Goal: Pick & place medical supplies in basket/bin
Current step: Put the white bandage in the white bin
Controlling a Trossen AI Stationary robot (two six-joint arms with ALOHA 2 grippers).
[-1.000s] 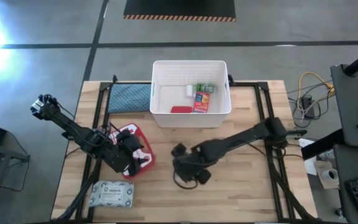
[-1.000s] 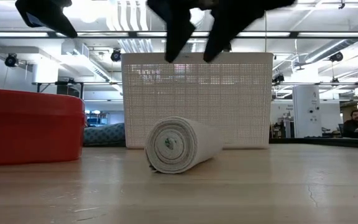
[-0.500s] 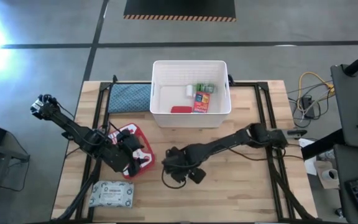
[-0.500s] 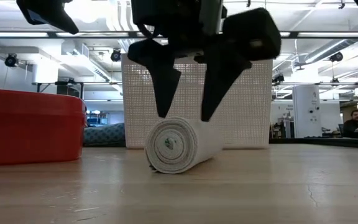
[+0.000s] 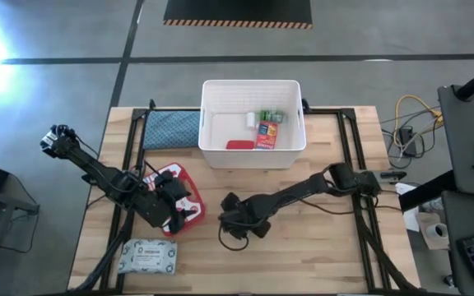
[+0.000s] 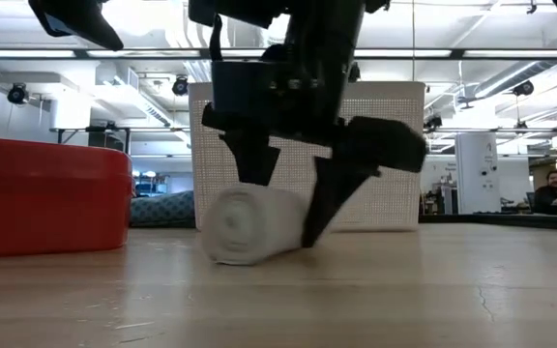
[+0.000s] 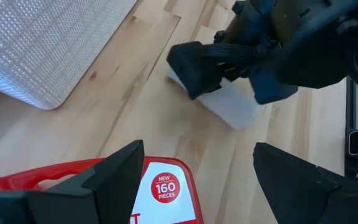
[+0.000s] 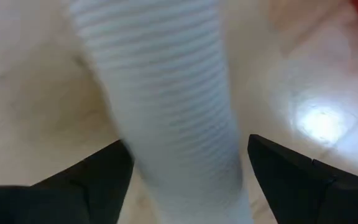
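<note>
The beige bandage roll (image 6: 245, 224) lies on its side on the wooden table, in front of the white basket (image 5: 252, 82). My right gripper (image 6: 283, 213) is open, down over the roll, one finger on each side. My left gripper (image 5: 175, 210) hangs open above the red-and-white first-aid pouch (image 7: 160, 186), which lies flat at the table's left. The wipes pack (image 5: 148, 256) lies near the front left corner. In the basket are an orange-blue box (image 5: 266, 134), a green-capped bottle (image 5: 270, 117) and a red tube (image 5: 239, 145). My right gripper comes at the bandage roll from above, its open fingers lying across the roll's length. One finger (image 8: 98, 171) sits against the roll's side (image 8: 129, 155); the other finger (image 8: 291, 168) stands a little apart from it. The roll rests on the table.
A blue-grey cloth pad (image 5: 171, 129) lies left of the basket at the far edge. Bare wood stretches to the right of and in front of the roll. Black frame rails (image 5: 354, 156) run along the table's sides.
My right gripper has come down from above the roll, drifting a little toward the table's left, until its fingers stand on either side of it. The roll has shifted slightly toward the table's left.
</note>
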